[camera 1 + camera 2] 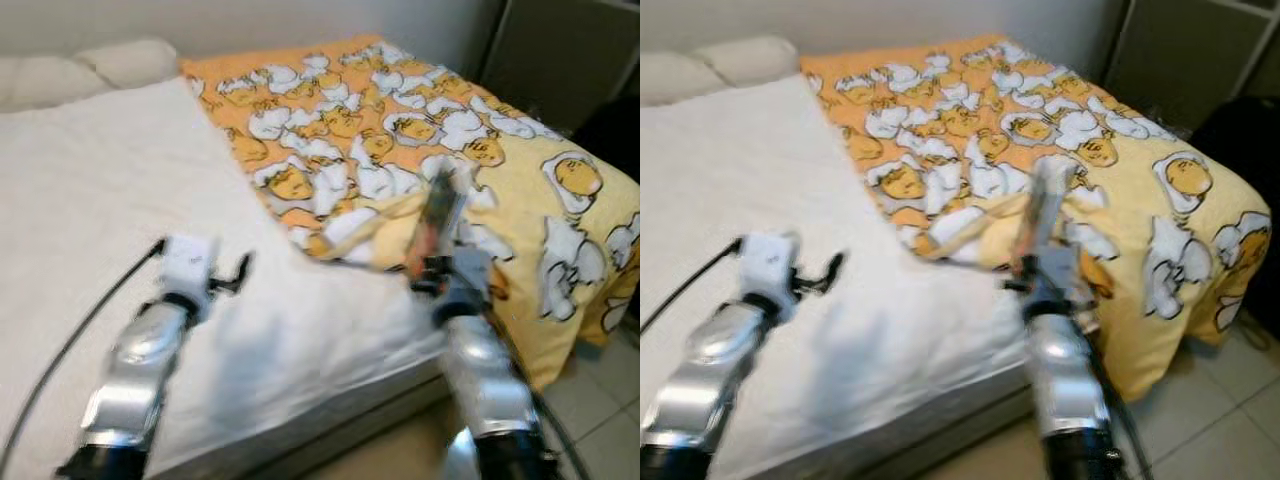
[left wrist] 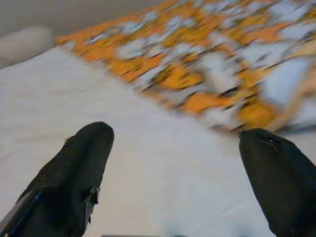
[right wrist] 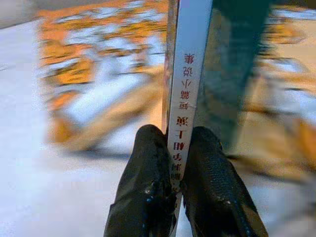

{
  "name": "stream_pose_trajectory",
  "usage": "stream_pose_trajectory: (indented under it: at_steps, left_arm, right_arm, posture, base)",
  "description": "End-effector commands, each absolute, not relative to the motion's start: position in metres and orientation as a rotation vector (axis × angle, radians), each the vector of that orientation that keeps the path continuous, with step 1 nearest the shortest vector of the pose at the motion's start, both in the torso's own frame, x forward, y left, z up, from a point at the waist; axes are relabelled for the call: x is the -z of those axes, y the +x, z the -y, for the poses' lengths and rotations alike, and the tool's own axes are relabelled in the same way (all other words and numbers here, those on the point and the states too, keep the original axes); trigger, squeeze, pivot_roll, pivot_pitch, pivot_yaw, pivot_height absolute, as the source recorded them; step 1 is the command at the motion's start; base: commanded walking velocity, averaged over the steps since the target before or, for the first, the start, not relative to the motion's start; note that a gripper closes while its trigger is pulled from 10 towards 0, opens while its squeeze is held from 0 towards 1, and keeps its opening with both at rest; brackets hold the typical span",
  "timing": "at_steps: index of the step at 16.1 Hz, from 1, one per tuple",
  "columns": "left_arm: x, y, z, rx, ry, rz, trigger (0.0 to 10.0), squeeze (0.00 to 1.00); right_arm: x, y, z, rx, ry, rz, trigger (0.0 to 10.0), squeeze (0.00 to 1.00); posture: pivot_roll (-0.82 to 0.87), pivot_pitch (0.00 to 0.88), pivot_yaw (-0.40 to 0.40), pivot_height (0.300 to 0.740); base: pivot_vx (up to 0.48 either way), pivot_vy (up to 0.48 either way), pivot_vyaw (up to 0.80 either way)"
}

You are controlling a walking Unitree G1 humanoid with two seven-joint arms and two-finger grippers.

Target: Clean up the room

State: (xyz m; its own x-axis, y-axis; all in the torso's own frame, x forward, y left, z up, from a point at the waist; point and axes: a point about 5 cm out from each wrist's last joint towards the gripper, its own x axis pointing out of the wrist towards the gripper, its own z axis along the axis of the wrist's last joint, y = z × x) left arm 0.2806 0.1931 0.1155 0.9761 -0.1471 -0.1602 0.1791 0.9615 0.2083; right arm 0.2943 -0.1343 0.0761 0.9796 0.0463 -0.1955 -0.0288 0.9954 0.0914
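A thin book (image 3: 190, 59) with a white spine and red characters stands upright between the black fingers of my right gripper (image 3: 177, 136), which is shut on it. In the eye views, that book (image 1: 440, 205) is held over the folded edge of the orange blanket (image 1: 400, 110) with its egg-cartoon print, near the bed's foot corner. My left gripper (image 2: 175, 143) is open with nothing between its fingers. It hovers over the white sheet (image 1: 100, 200), just left of the blanket's edge, and appears in the eye view as my left gripper (image 1: 238, 272).
Pale pillows (image 1: 90, 65) lie at the head of the bed by the wall. A dark cabinet (image 1: 560, 50) stands beyond the far right corner. Tiled floor (image 1: 600, 400) runs along the bed's right side. A black cable (image 1: 70, 340) trails from my left arm.
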Motion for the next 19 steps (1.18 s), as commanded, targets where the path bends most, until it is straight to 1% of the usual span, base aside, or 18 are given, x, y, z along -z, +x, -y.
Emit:
stream_pose_trajectory:
  at_steps: [1,4,5,9,11,12,14,19]
  left_arm:
    - [-0.121,0.284,-0.185,0.187,0.226,-0.119,10.0,0.00]
    - [-0.121,0.283,-0.183,0.194,0.225,-0.116,10.0,0.00]
    - [-0.123,0.283,-0.183,0.204,0.252,-0.105,10.0,0.00]
    - [-0.123,0.283,-0.180,0.212,0.261,-0.099,10.0,0.00]
    - [-0.125,0.284,-0.183,0.199,0.259,-0.097,10.0,0.00]
    - [-0.124,0.284,-0.183,0.193,0.247,-0.099,10.0,0.00]
    - [-0.124,0.285,-0.185,0.181,0.230,-0.103,10.0,0.00]
    - [-0.124,0.285,-0.186,0.173,0.227,-0.104,10.0,0.00]
  right_arm:
    - [-0.092,0.300,0.136,-0.073,0.028,-0.126,10.0,0.00]
    - [-0.095,0.298,0.126,-0.160,0.004,-0.111,10.0,0.00]
    - [-0.096,0.297,0.121,-0.203,-0.009,-0.108,10.0,0.00]
    - [-0.095,0.296,0.120,-0.217,-0.017,-0.107,10.0,0.00]
    - [-0.094,0.296,0.121,-0.214,-0.017,-0.110,10.0,0.00]
    - [-0.094,0.296,0.121,-0.211,-0.017,-0.111,10.0,0.00]
    - [-0.095,0.297,0.125,-0.184,0.012,-0.109,10.0,0.00]
    - [-0.094,0.298,0.128,-0.166,0.018,-0.110,10.0,0.00]
  posture:
    - [0.07,0.000,0.025,0.740]
    - [0.08,0.000,0.020,0.740]
    - [0.07,0.000,0.026,0.740]
    - [0.07,0.000,0.025,0.740]
    - [0.08,0.000,0.024,0.740]
    - [0.07,0.000,0.027,0.740]
    - [0.08,0.000,0.027,0.740]
    - [0.07,0.000,0.028,0.740]
  base:
    - [0.000,0.472,0.00]
    - [0.000,0.451,0.80]
    - [0.000,0.000,0.80]
    - [0.000,-0.480,0.80]
    - [0.000,-0.452,0.80]
    - [0.000,0.000,0.51]
    - [0.000,0.000,0.00]
    - [0.000,0.000,0.00]
